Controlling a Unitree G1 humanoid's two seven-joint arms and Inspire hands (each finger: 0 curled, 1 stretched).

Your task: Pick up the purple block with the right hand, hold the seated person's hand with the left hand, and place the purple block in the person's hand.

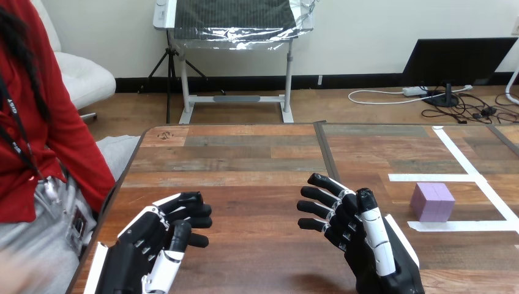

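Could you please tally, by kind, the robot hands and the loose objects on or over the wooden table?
Black-and-white robot hands: 2, the left hand and the right hand
Purple cube-shaped block: 1
Total: 3

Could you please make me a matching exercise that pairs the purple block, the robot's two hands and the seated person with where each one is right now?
Things:
1. purple block
2. left hand
3. right hand
4. person

Places:
A. at the view's left, beside the table
B. on the table, between two white tape strips
C. over the table's near left part, empty
D. over the table's middle, left of the block, apart from it

Pairs: 1-B; 2-C; 3-D; 4-A
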